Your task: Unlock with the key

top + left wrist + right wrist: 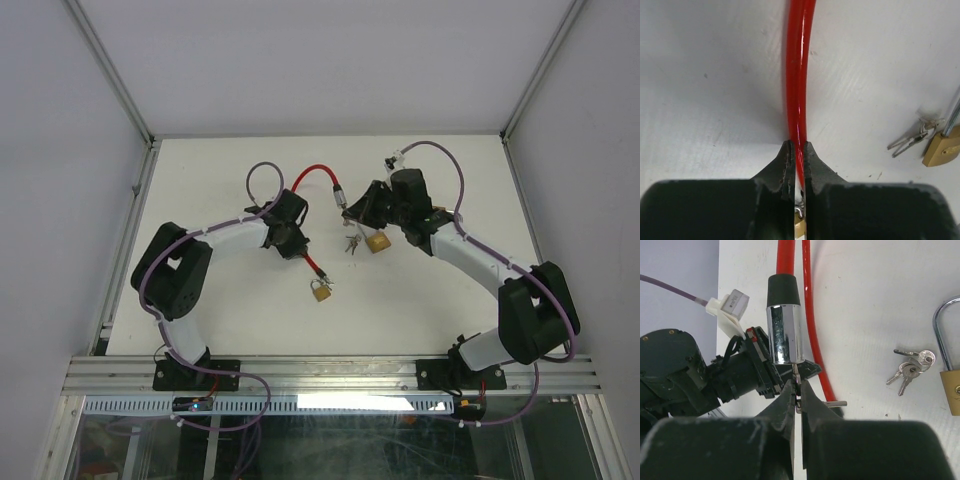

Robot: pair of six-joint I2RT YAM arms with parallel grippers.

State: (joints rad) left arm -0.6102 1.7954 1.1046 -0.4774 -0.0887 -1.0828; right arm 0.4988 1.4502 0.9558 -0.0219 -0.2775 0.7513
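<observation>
Your left gripper [798, 146] is clamped on the red cable [797, 75]; your right gripper [796, 385] is pinched shut on a thin key [795, 371] at the chrome lock barrel [784, 332], mid-table, loose keys [910, 371] lying just nearer

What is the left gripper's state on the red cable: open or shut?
Shut: the left gripper has both fingers pressed against the red cable, no gap.

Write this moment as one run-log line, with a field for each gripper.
left gripper: shut on cable | right gripper: shut on key | key: tip at cylinder | key bunch: lying loose
</observation>
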